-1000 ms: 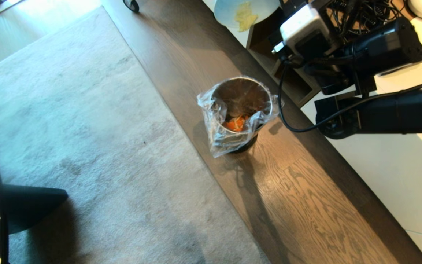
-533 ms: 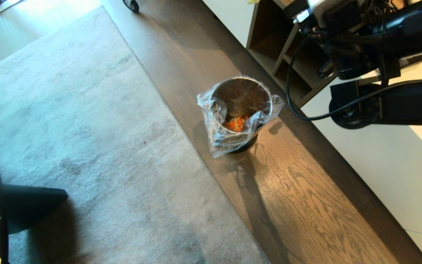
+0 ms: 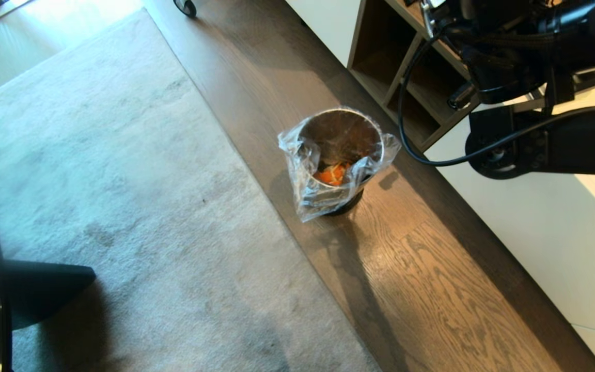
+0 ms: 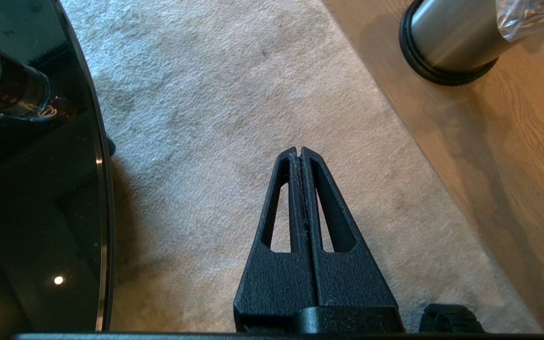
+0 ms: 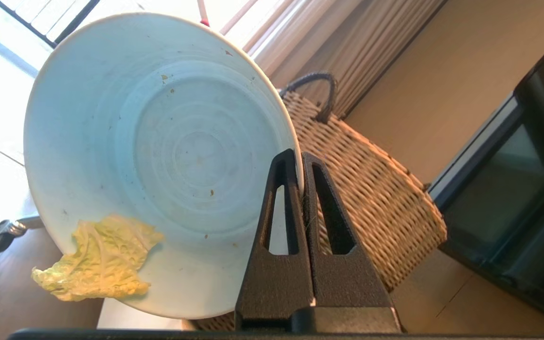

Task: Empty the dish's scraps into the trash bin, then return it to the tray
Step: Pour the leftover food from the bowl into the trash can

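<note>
My right gripper (image 5: 299, 156) is shut on the rim of a pale blue plate (image 5: 158, 156), the only dish in view, held tilted on edge. A limp yellow-green leaf (image 5: 97, 259) clings to its lower edge. The plate and the gripper lie beyond the head view's top right, where only the right arm (image 3: 509, 51) shows. The trash bin (image 3: 339, 150) stands on the wooden floor, below and to the left of that arm. Orange scraps (image 3: 332, 174) lie inside its clear bag. My left gripper (image 4: 299, 151) hangs shut and empty over the rug, with the trash bin (image 4: 451, 38) off to one side. The tray is out of view.
A wicker basket (image 5: 371, 189) stands right behind the plate, beside a dark screen (image 5: 513, 203). An open wooden shelf (image 3: 395, 77) and a white cabinet (image 3: 535, 232) line the right. A grey rug (image 3: 96, 181) lies left of the bin. A glossy black table (image 4: 31, 189) edges the left gripper's side.
My right arm has swung up and away from the bin toward the shelf, carrying the plate out of the head view. The bin and the left gripper have stayed put.
</note>
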Controlling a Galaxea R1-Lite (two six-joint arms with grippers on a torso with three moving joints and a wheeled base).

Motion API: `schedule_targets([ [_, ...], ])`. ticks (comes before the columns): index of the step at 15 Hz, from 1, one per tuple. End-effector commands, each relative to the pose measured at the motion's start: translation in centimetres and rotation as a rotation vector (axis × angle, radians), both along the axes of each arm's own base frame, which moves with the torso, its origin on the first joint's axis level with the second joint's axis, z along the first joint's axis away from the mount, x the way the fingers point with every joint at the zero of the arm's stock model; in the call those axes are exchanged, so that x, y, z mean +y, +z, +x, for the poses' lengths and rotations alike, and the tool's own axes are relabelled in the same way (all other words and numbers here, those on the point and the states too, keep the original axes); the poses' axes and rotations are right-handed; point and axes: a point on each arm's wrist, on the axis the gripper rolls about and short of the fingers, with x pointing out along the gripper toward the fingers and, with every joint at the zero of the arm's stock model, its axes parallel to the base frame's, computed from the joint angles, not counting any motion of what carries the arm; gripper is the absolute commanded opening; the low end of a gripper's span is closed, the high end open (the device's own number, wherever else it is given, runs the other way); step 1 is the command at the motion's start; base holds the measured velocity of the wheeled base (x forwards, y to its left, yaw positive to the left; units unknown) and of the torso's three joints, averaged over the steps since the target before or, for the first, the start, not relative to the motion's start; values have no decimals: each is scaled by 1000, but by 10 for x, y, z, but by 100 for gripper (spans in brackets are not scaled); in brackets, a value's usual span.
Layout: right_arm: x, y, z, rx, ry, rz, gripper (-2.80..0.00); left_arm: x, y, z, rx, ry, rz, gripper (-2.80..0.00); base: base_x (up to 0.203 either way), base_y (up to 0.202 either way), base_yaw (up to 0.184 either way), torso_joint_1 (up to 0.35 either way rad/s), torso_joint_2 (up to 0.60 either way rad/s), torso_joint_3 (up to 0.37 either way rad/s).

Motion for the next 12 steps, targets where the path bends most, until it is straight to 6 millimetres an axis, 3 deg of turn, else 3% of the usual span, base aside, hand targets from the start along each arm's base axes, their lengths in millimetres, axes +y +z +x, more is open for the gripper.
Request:
schedule_targets([
  [1,-2,1,-5,-37,-2,17,-280,0,0,0,-1,0,-1,-280,0,0,0,0,0,0],
  [8,-6,10,-16,-56,2,35,-280,0,0,0,-1,0,-1,-280,0,0,0,0,0,0],
  [12,-4,-12,-12,28,-15,-25,-280,0,0,0,-1,0,-1,-280,0,0,0,0,0,0],
])
